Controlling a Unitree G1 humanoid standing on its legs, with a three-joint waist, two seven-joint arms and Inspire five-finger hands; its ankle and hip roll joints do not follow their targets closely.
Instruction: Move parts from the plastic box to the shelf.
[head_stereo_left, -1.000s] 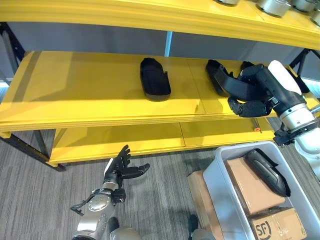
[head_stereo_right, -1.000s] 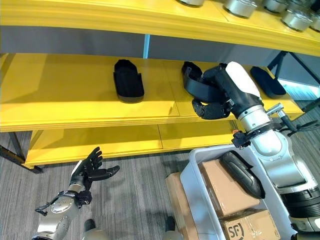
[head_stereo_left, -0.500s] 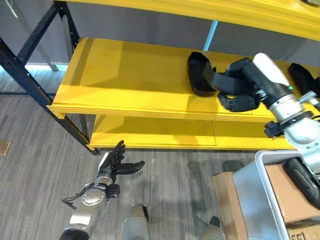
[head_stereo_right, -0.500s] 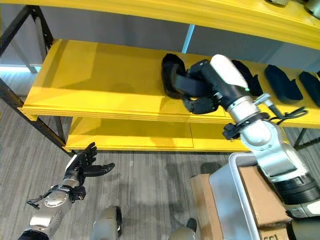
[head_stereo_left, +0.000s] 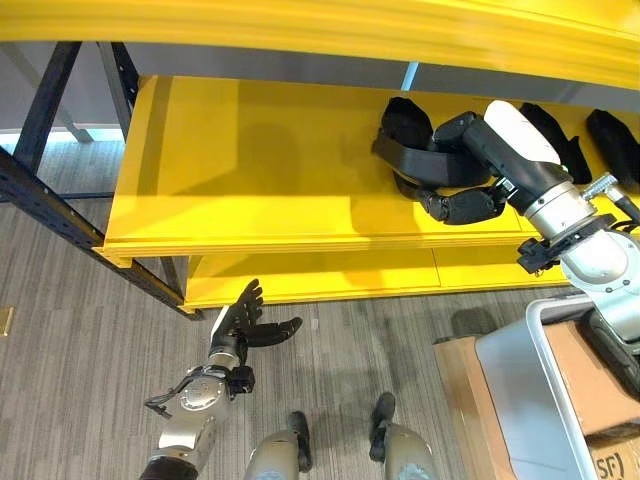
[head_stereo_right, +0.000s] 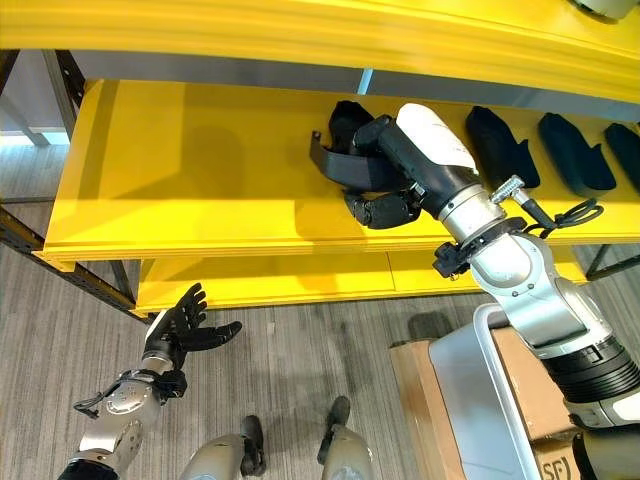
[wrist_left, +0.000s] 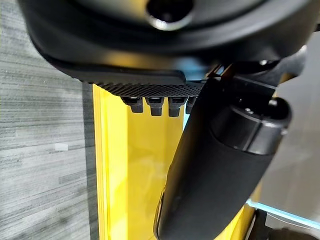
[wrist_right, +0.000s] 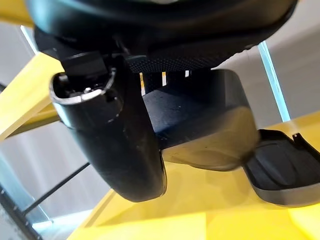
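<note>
Yellow shelving runs across your view above a grey striped floor, and your right hand is over the middle shelf with its fingers curled around a black moulded part. The part is in that grip, above the shelf board, just beside another black part that lies farther back on the same shelf; from these angles you cannot tell whether the held one touches the board. More black parts sit in a row along the shelf to the right. The held part's long axis runs roughly along the shelf's length, out from your palm toward the open yellow stretch on the left, so by my reading the coming set-down turns on swinging it into line with the row and lowering it onto the free board beside its neighbour. Your left hand hangs low over the floor, well apart from the shelf, fingers spread and holding nothing. A corner of the plastic box shows at lower right with cardboard inside.
</note>
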